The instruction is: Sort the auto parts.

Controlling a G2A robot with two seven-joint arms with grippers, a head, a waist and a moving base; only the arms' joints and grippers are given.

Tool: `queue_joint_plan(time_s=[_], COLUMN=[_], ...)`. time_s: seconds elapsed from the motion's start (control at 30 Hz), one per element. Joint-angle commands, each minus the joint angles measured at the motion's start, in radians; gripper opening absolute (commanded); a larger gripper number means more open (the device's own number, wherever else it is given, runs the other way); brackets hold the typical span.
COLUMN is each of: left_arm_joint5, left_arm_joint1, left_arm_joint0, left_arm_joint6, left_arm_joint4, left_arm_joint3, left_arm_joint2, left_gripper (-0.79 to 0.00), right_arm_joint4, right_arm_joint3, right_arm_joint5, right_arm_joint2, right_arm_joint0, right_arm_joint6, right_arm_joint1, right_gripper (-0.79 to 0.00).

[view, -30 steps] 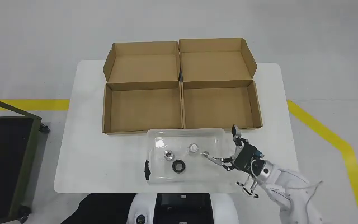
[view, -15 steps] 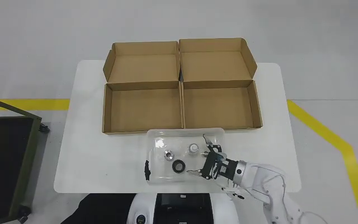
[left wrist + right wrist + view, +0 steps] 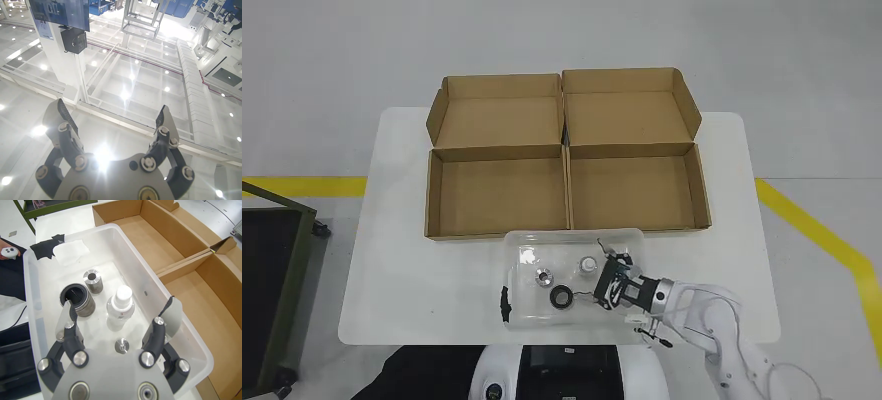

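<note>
On the white tabletop [image 3: 402,200], beside brown cardboard boxes [image 3: 497,195], a clear plastic bin [image 3: 572,236] is holding a ribbed steel sleeve [image 3: 85,306], a white-capped clear bottle [image 3: 121,311] and a small steel cylinder [image 3: 93,281]. I'm hovering my right pincer [image 3: 119,303] over it, spread wide; the left pincer [image 3: 112,106] is gaping likewise.

On the surface [image 3: 392,250], a bin [image 3: 572,236] stands just before the left box [image 3: 497,195] and the right box [image 3: 637,190], which touch side by side. In the bin, the bearing [image 3: 562,296] stands between the cylinder [image 3: 541,278] and the bottle [image 3: 588,265].

Bright even light, ceiling lamps [image 3: 167,89] flaring, faint shadows
</note>
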Motion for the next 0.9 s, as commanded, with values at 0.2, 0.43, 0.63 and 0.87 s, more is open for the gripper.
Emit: queue_joint_plan(time_s=[0.2, 0.43, 0.63, 0.87], left_arm_joint5=[0.000, 0.000, 0.000, 0.000], left_arm_joint1=[0.000, 0.000, 0.000, 0.000], left_arm_joint0=[0.000, 0.000, 0.000, 0.000], left_arm_joint6=[0.000, 0.000, 0.000, 0.000], left_arm_joint4=[0.000, 0.000, 0.000, 0.000], left_arm_joint3=[0.000, 0.000, 0.000, 0.000], left_arm_joint2=[0.000, 0.000, 0.000, 0.000], left_gripper=[0.000, 0.000, 0.000, 0.000], right_arm_joint4=[0.010, 0.012, 0.034, 0.076], right_arm_joint3=[0.033, 0.028, -0.020, -0.068], right_arm_joint5=[0.026, 0.023, -0.003, -0.013], right_arm_joint2=[-0.018, -0.020, 0.002, 0.029], right_arm_joint0=[0.025, 0.026, 0.001, -0.016], right_arm_joint6=[0.014, 0.022, 0.003, -0.054], right_arm_joint1=[0.004, 0.011, 0.022, 0.032], right_gripper=[-0.360, -0.597, -0.785, -0.785])
